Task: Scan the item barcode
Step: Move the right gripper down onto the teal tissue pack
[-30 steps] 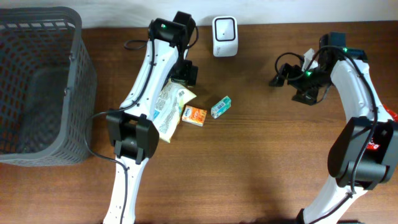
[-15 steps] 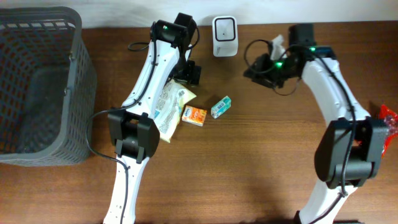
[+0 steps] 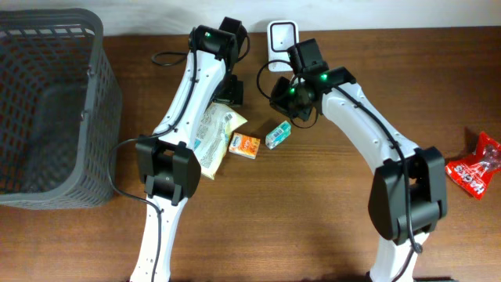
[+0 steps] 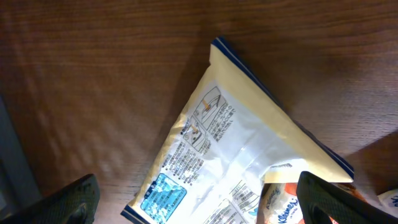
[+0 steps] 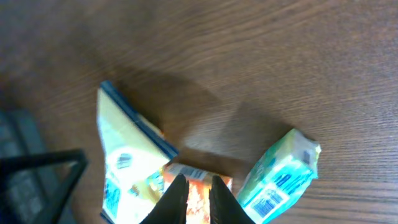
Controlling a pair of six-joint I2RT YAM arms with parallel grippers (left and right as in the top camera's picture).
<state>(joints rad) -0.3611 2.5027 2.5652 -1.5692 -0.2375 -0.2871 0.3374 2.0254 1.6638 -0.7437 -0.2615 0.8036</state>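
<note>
Three items lie mid-table: a yellow-and-white bag point(image 3: 210, 138), a small orange tissue pack point(image 3: 246, 146) and a teal pack point(image 3: 277, 135). The white scanner point(image 3: 282, 35) stands at the back edge. My right gripper point(image 3: 285, 99) hovers above the packs. In the right wrist view its fingertips point(image 5: 198, 200) are almost together with nothing between them, over the orange pack point(image 5: 193, 171); the teal pack point(image 5: 280, 177) lies to their right. My left gripper point(image 3: 233, 91) hangs over the bag's top end, its jaws point(image 4: 199, 208) wide open around the bag point(image 4: 249, 143) and touching nothing.
A dark mesh basket point(image 3: 94, 117) fills the left end of the table. A red snack bag point(image 3: 474, 166) lies near the right edge. Bare wood stretches across the front of the table.
My right arm has swung from the table's right side leftward to above the packs, and its jaws have closed from open. The left arm has held still.
</note>
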